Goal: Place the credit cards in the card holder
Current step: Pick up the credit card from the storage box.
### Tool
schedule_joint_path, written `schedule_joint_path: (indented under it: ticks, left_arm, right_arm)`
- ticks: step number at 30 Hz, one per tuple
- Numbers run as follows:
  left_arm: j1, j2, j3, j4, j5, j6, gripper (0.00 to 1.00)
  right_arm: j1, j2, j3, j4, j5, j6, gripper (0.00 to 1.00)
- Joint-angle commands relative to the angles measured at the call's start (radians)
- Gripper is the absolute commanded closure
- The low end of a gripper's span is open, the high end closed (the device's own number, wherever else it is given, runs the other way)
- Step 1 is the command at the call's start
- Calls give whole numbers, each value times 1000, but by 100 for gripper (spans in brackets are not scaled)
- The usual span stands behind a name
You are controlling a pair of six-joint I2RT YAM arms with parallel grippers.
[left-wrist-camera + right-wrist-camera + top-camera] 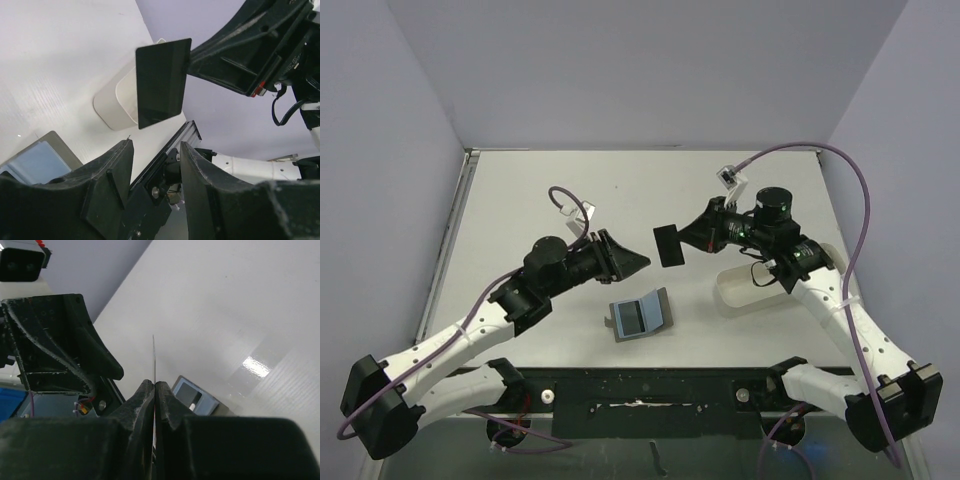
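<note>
1. Pale lilac walls are boxing in a white table [540,190], so there is plenty of bare surface to work over.
2. Reaching in from 5 o'clock, the right gripper [686,238] is clenched on one dark credit card. The right wrist view is showing its pads [146,392] pinched on the card's lower end.
3. Coming from 8 o'clock, the left gripper [632,259] is pointing toward 3 o'clock at that card. Its jaws are spread and grasping nothing, and it is near the card but not touching it.
4. Lying at 4 o'clock under the right forearm is the white tray [740,292]. I cannot tell whether more cards are sitting in it.
5. Lying open at 6 o'clock, the card holder [640,316] is showing its light blue lining, below and between the two grippers.
6. Hanging in the air well above the table, the credit card [669,245] is facing its broad side to the left wrist camera. To my eye this is looking like a handover or a regrip. The left gripper should be closing on the free end, square to the card's faces. The right should be letting go only once that grip is firm. A skewed pinch could be twisting the card and spoiling its entry into a slot.
</note>
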Motion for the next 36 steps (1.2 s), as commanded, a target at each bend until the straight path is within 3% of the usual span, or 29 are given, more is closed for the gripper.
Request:
schedule_joint_path:
  ticks: [1,7,25,33,36]
  left_arm:
    - [6,-22,-33,129,-41,-64,59]
    - [7,-17,-80,242,-22,-114,59]
    - [8,-3,-129,346,-26,-144,59]
    - [8,3,-154,411,-15,-156,63]
    - [8,4,-156,416,-11,-156,70]
  right_arm:
    - [6,-37,-36,170,-128,83,100]
    - [8,-44,-88,258,-183,151,100]
    - [16,-44,-157,379,-236,269,100]
    - [19,-44,-176,395,-235,300,100]
    - [20,-44,-181,401,-235,305,100]
